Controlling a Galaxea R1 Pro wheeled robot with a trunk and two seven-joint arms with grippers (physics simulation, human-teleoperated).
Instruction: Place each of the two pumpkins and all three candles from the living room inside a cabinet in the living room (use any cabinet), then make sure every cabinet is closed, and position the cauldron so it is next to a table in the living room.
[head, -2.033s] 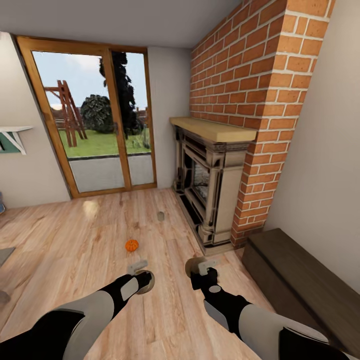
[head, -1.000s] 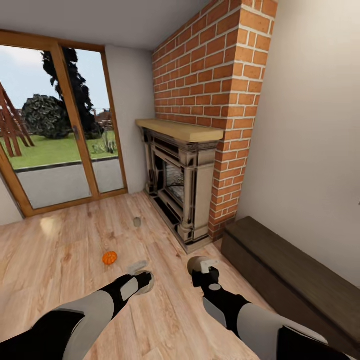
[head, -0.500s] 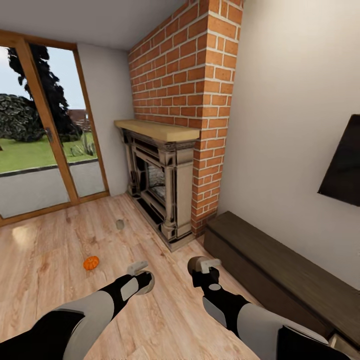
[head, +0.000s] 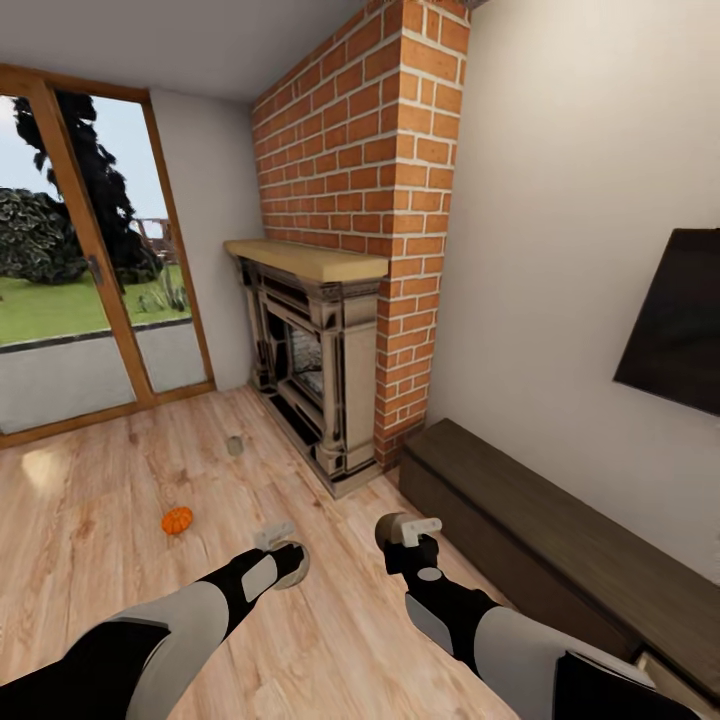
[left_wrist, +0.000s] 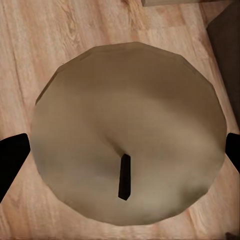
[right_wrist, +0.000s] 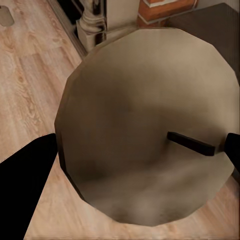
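Both arms out front over the plank floor (head: 120, 500), each carrying a candle: the left gripper (head: 283, 560) is clamped on a tan candle (left_wrist: 127, 132), dark fingertips (left_wrist: 11, 160) pressing either side of it, and the right gripper (head: 405, 540) grips a second candle (right_wrist: 150, 125) the same way. One orange pumpkin (head: 177, 520) sits on the floor at ten o'clock from the left gripper, a third candle (head: 235, 446) further off at eleven near the stone fireplace (head: 310, 370). The long dark cabinet (head: 560, 560) runs along the wall at two o'clock, a drawer open at its near end, beneath the black TV (head: 675, 320).
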